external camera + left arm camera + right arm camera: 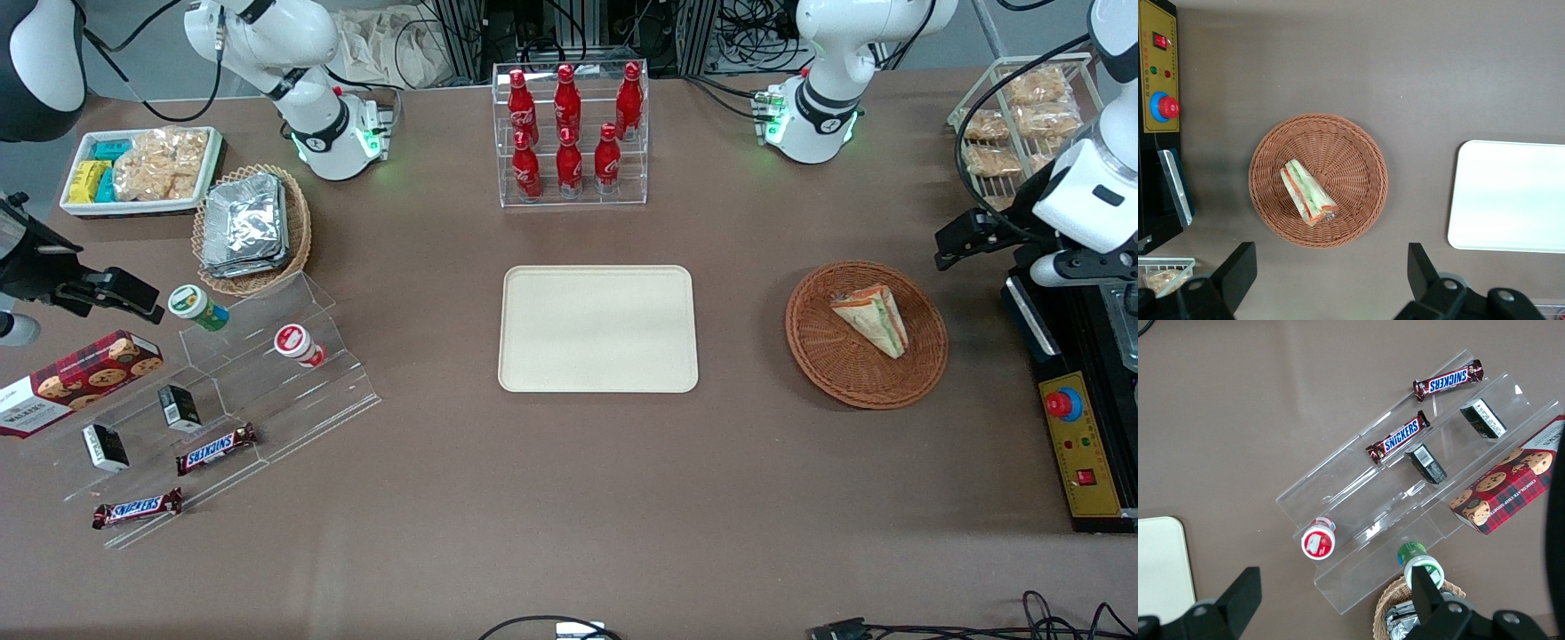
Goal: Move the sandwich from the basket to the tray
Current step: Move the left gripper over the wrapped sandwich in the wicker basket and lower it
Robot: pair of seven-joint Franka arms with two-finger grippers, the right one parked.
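- My pincer (1328, 280) hangs released, high above the surface beside the basket (1271, 200).
- The sandwich (1307, 192) lies below, long axis slanting across the gap between my fingers (1238, 270).
- The tray (1511, 200) waits empty.

Work surface: one large table (569, 498) with a matte brown top, evenly lit from above, soft shadows only. A bundle of black cables (738, 36) lies along the edge farthest from the front camera, beside metal rack frames (462, 36) and a heap of crumpled pale cloth (391, 44). More black cable (1058, 613) trails at the edge nearest the camera. A black control box (1080, 453) with a red emergency button (1060, 404) sits at the working arm's end.
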